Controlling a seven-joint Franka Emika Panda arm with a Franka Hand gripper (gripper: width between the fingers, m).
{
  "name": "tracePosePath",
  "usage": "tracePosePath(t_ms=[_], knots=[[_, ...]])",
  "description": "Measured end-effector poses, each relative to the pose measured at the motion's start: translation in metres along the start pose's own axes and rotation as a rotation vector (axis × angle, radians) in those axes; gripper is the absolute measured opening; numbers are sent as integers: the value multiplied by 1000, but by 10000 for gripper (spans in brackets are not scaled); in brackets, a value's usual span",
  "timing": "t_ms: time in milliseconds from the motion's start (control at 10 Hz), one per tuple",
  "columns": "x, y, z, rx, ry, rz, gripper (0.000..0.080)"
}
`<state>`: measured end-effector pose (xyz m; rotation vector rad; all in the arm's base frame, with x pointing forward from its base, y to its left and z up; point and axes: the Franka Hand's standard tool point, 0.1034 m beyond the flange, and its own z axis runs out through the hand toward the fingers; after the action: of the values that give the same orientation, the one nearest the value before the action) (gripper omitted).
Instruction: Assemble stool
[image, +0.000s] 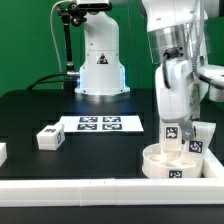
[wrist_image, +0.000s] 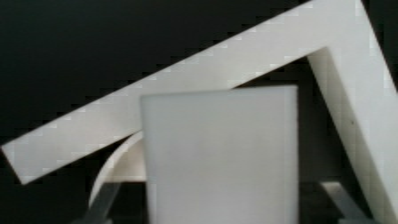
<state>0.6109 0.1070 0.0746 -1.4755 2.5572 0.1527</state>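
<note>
Between the jaws, clamped tight, one stool leg (wrist_image: 217, 150), gripper (image: 172, 112) right over the round seat (image: 165, 166), seat hard against the front border rail (image: 90, 190), second leg (image: 201, 138) upright there, third leg (image: 48, 137) loose on open table (image: 100, 155) toward the exterior view's left

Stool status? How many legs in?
Done: one standing leg looks set in the seat. In hand: gripper holds a second leg down onto the seat. Left: a loose leg on the table, plus a white piece at the exterior view's left edge.
</note>
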Motion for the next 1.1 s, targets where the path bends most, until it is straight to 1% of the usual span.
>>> tracePosePath(t_ms=[100, 500, 600, 700, 800, 900, 1000, 1100], knots=[[0, 0, 0, 0, -6, 53, 343], [-2, 0, 0, 2, -27, 98, 343], [-2, 0, 0, 2, -27, 67, 413], [-2, 0, 0, 2, -27, 66, 413], [-2, 0, 0, 2, -27, 61, 569], [-2, -1, -2, 3, -28, -12, 569], [-1, -3, -10, 8, -33, -83, 633], [0, -5, -18, 10, -38, -124, 644]])
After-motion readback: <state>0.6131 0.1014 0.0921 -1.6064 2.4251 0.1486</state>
